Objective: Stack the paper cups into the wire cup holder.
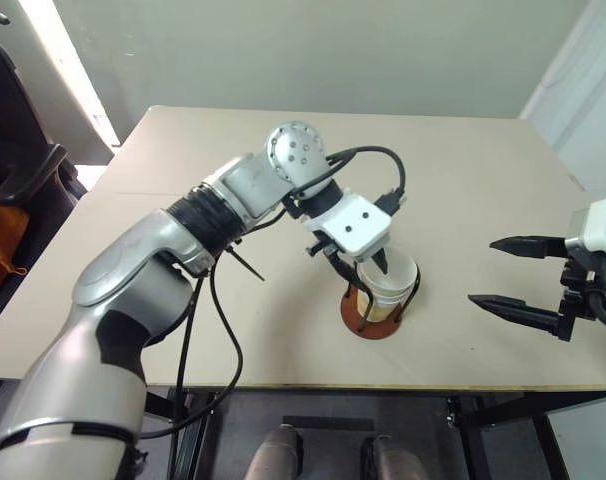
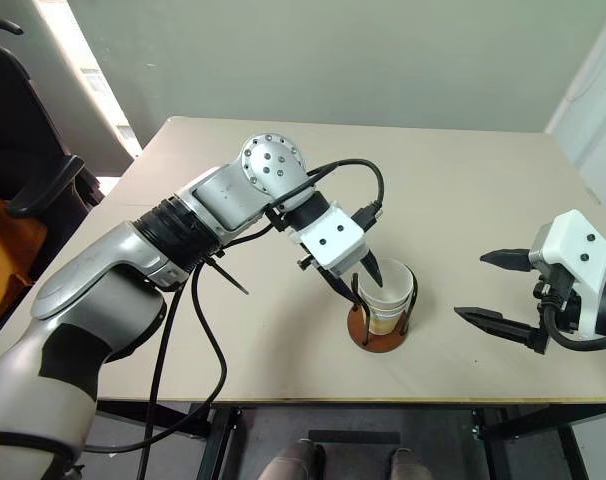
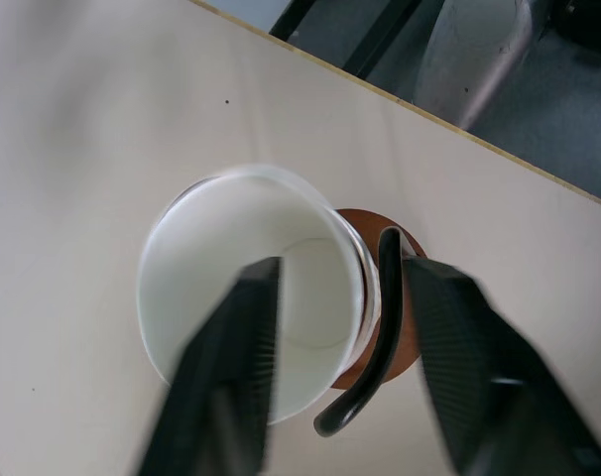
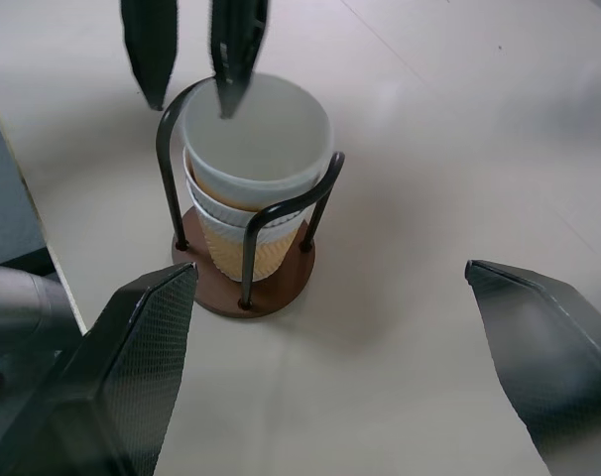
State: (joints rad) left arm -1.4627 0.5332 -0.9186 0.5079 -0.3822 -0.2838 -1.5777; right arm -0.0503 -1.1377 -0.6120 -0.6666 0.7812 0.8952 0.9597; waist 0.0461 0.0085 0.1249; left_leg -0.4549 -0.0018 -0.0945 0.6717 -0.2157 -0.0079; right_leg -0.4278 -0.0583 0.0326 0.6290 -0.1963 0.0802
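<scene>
Nearest to you, close to the front edge of the counter [image 1: 463,150], stands the wire cup holder [image 4: 249,288] on its round reddish-brown base, a little right of the middle of that edge. You can see the paper cups [image 4: 256,164] nested inside it, white rims stepped one above another, tan-yellow wall showing below; the top cup rises above the black wire loops and sits slightly tilted. At least three rims show in the right wrist view.

Your left end effector [image 2: 361,278] hangs right over the stack, pointing steeply down. One finger dips just inside the mouth of the top cup and the other comes down outside the rim, beside a wire loop. Its fingers stand parted with a clear gap, and the cup wall between them looks free of both, so it has hold of nothing.

Your right end effector [image 1: 505,272] hovers over the right part of the counter, near the right edge and well apart from the holder. It is spread fully wide, empty, its fingertips aimed toward the stack.
</scene>
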